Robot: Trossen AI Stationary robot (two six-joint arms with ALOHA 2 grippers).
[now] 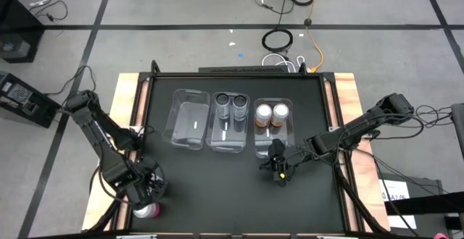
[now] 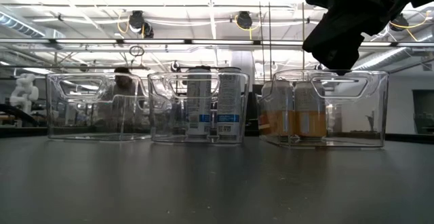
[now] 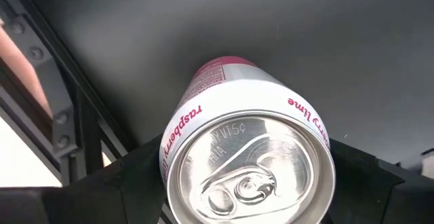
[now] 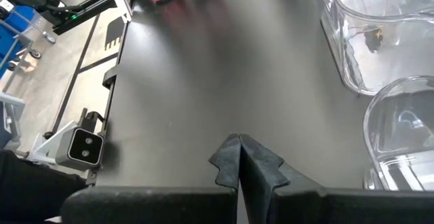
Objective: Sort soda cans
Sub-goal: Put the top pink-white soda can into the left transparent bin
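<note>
Left gripper grabbing a pink can

Can's at the table's front-left corner, fingers around it. Right gripper pinched shut on nothing, just in front of the orange-can bin.

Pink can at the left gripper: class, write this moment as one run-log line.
left gripper: around pink can, near table corner | right gripper: shut, empty, before orange-can bin | left bin: empty | middle bin: two white-and-blue cans

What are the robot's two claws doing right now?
Left gripper: closed around the pink can at the table's near left corner.
Right gripper: shut, holding nothing.
</note>
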